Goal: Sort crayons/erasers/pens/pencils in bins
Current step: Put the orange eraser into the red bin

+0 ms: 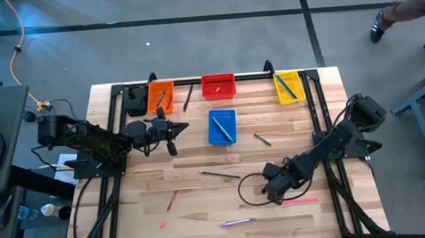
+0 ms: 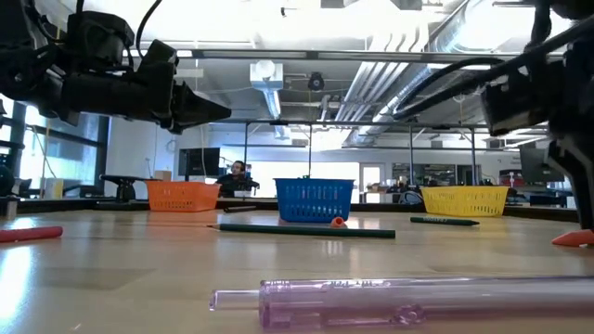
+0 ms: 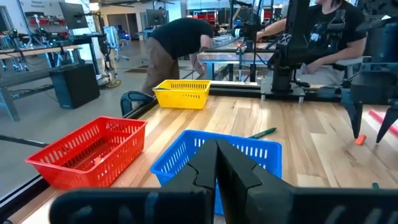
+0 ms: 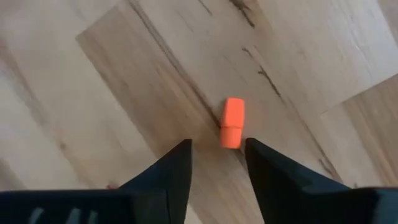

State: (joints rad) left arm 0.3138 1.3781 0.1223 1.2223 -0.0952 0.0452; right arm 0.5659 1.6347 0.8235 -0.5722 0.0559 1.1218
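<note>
My right gripper (image 4: 217,152) is open and points down at the wood near the table's front right (image 1: 269,186). A small orange eraser (image 4: 232,122) lies on the wood just past its fingertips, not between them. My left gripper (image 1: 170,129) hangs shut and empty between the orange bin (image 1: 160,96) and the blue bin (image 1: 222,126). The red bin (image 1: 218,86) and the yellow bin (image 1: 287,86) stand along the back edge. A pink pen (image 1: 301,200) lies beside the right gripper, and a purple pen (image 1: 237,222) sits near the front edge.
Dark pencils (image 1: 220,174) (image 1: 262,138) lie mid-table. A red crayon (image 1: 171,200) and a tiny eraser (image 1: 162,224) rest front left. A black frame (image 1: 109,174) borders the table. People (image 3: 180,43) stand beyond it.
</note>
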